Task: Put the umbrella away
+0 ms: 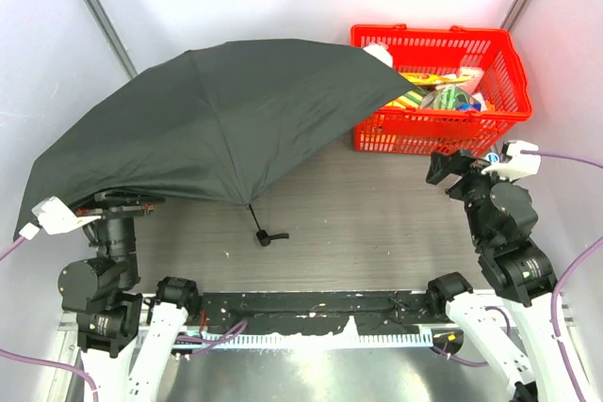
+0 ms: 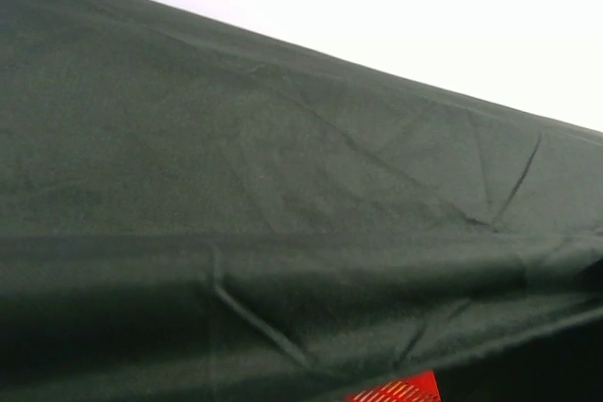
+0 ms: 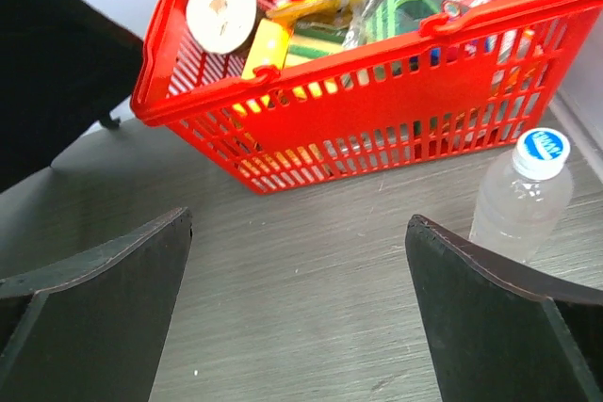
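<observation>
The umbrella stands open, its black canopy (image 1: pixel 217 110) tilted over the left and middle of the table. Its thin shaft runs down to the small black handle (image 1: pixel 268 235), which rests on the table. The canopy's far edge lies against the red basket. The canopy fills the left wrist view (image 2: pixel 283 185) and shows at the left of the right wrist view (image 3: pixel 57 82). My left gripper (image 1: pixel 121 201) is at the canopy's near-left edge, its fingers hidden under the fabric. My right gripper (image 3: pixel 299 218) is open and empty over the table, in front of the basket (image 1: pixel 450 168).
A red plastic basket (image 1: pixel 433 134) full of packaged goods stands at the back right; it also shows in the right wrist view (image 3: pixel 377 110). A small clear water bottle (image 3: pixel 523 200) with a blue cap stands just right of the right gripper. White walls close in on both sides.
</observation>
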Robot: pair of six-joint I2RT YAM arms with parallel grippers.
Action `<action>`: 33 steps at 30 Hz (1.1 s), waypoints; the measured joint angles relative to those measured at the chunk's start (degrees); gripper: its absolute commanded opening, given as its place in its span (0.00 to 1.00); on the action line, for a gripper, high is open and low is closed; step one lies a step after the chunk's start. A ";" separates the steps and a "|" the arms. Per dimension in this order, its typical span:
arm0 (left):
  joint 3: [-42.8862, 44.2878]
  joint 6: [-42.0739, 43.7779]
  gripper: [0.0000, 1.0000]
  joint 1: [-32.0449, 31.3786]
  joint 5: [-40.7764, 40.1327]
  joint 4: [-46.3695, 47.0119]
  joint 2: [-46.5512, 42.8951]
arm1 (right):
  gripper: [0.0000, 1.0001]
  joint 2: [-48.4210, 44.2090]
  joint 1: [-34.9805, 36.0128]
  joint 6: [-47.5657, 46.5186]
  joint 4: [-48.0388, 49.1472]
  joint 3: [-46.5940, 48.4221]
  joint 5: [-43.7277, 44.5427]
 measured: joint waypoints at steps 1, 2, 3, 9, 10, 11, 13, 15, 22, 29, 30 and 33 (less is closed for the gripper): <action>0.00 -0.02 1.00 0.00 -0.20 -0.33 0.15 | 0.99 0.26 0.00 0.04 0.33 -0.39 -0.72; 0.00 -0.04 1.00 0.00 -0.37 -0.59 0.24 | 0.99 0.61 0.00 0.02 0.76 -1.05 -1.90; -0.02 -0.13 1.00 0.00 -0.66 -1.22 0.39 | 0.99 1.07 0.00 -0.04 1.33 -1.81 -3.72; -0.81 -1.18 1.00 -0.13 -1.68 -5.14 1.11 | 0.99 8.37 1.57 2.64 13.68 -10.34 -21.03; -0.98 -1.36 1.00 -0.15 -1.86 -6.03 1.29 | 0.99 10.67 3.37 3.61 16.92 -11.82 -22.45; -1.07 -1.40 1.00 -0.17 -1.95 -6.88 1.42 | 0.99 13.03 5.97 4.57 20.50 -13.27 -22.95; -1.09 -1.49 1.00 -0.28 -2.19 -8.79 1.64 | 0.99 18.78 13.68 5.77 28.65 -16.06 -22.75; -1.09 -1.55 1.00 -0.33 -2.54 -10.32 1.68 | 0.99 24.96 22.86 5.88 37.40 -18.45 -20.79; -1.11 -1.49 0.99 -0.66 -2.73 -13.51 1.64 | 0.99 57.09 40.50 4.26 71.30 -16.94 -17.49; -1.11 -1.01 1.00 -1.53 -2.03 -14.40 1.46 | 0.92 78.84 41.48 3.54 87.27 -3.34 -15.41; -1.11 -0.92 0.99 -1.68 -2.01 -14.56 1.44 | 0.88 80.94 41.53 3.63 88.37 -1.05 -15.30; -1.14 -0.83 0.99 -2.16 -1.88 -15.13 1.20 | 0.70 86.16 41.59 4.09 90.88 5.14 -15.34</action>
